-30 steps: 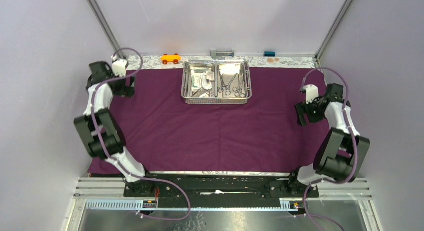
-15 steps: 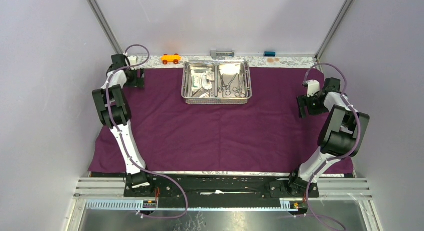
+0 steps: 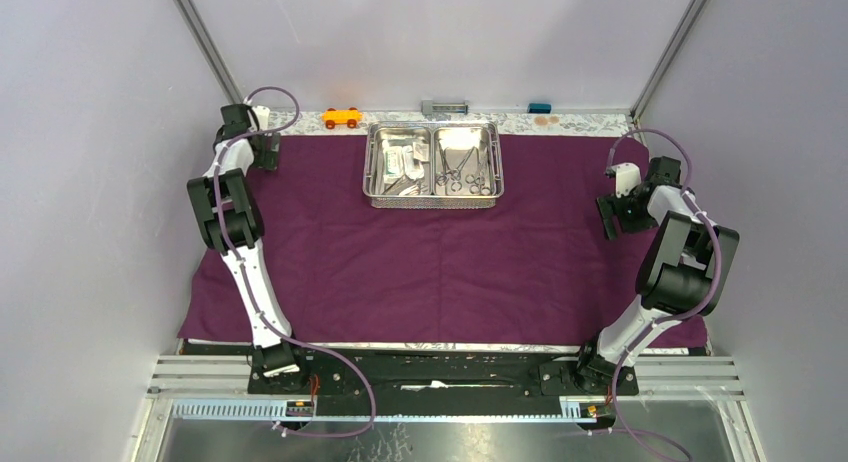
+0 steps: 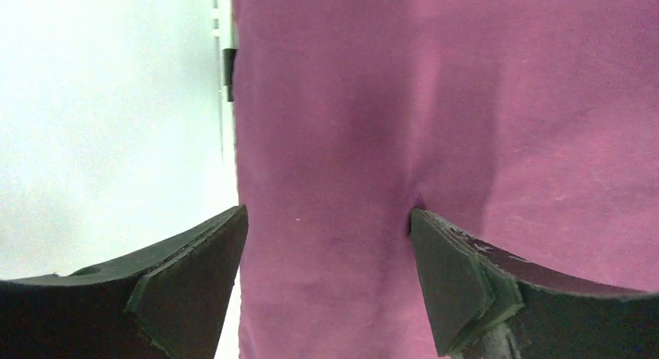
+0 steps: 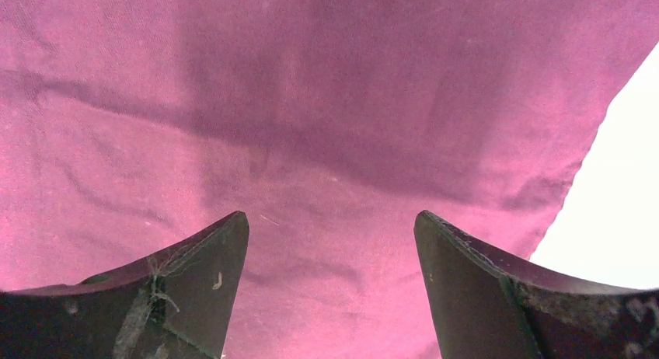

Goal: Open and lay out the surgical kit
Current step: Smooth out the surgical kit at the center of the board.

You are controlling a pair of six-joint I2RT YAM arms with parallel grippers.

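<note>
Purple-grey booth walls around a table; top view: dark purple cloth wrap (image 3: 440, 262) spread flat over most of it. Steel tray (image 3: 434, 202) sits on the cloth at 12 o'clock, near the far edge. Its left compartment holds small white packets (image 3: 402, 160); its right compartment holds ring-handled forceps (image 3: 466, 170). Tweezers are too small to pick out. Orange toy car (image 3: 342, 116) is off the cloth at 11 o'clock, on the far strip. Left gripper (image 3: 268, 154) is at the cloth's 10 o'clock corner, right gripper (image 3: 612, 217) at its 3 o'clock edge. Jaw gaps are unreadable from up here.

Left wrist view: jaws wide apart, nothing between them but flat cloth. Cloth edge runs down just beside the 9 o'clock finger (image 4: 194, 273). A small pucker sits at the tip of the 3 o'clock finger. No tray visible.

Right wrist view: jaws spread wide, empty, over wrinkled cloth. Fingers (image 5: 474, 289) show frayed tips. Cloth edge cuts across at 3 o'clock.
</note>
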